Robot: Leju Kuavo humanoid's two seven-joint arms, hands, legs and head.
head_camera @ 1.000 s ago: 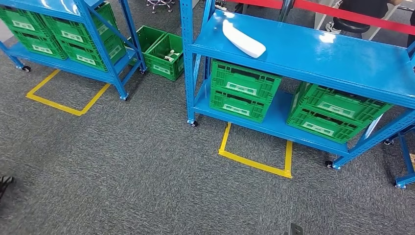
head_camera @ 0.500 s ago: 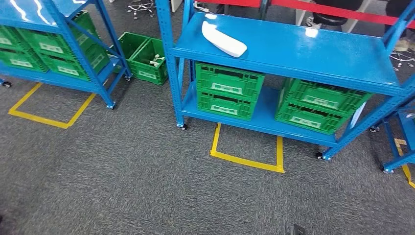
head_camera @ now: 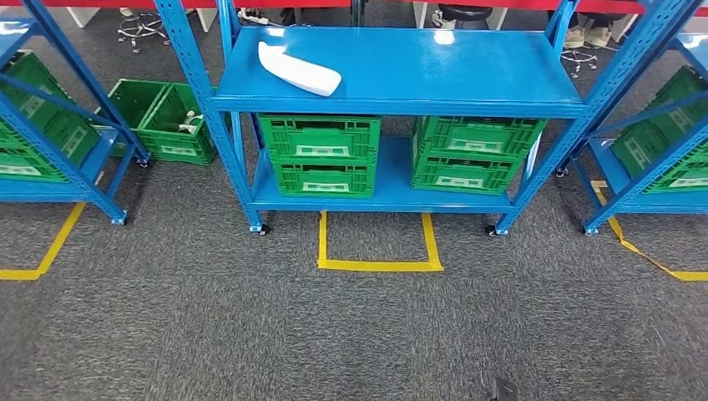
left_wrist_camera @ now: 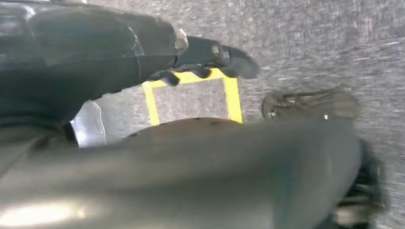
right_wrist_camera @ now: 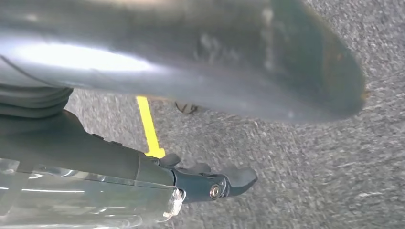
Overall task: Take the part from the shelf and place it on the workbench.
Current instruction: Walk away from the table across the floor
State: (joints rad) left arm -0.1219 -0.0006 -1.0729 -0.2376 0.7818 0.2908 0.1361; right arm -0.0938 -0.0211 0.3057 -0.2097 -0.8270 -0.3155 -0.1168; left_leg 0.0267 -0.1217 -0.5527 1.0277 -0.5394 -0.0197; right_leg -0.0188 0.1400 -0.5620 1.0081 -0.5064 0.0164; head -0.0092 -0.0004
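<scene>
A: Item: white part (head_camera: 299, 70). Location?
B: Top level of the blue shelf (head_camera: 467, 75), left end, untouched. Over the last second the view has swung to face the shelf squarely.
A: Hands?
B: Left hand (left_wrist_camera: 210, 57) and right hand (right_wrist_camera: 210, 183) hang over carpet, fingers loosely apart, holding nothing. Approach stage, likely.

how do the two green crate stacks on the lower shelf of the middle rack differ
The left crate stack stands square to the camera; the right crate stack is turned slightly, its side wall showing. The left stack sits under the white part; the top shelf above the right stack is bare. Both are two green crates with white labels.
</scene>
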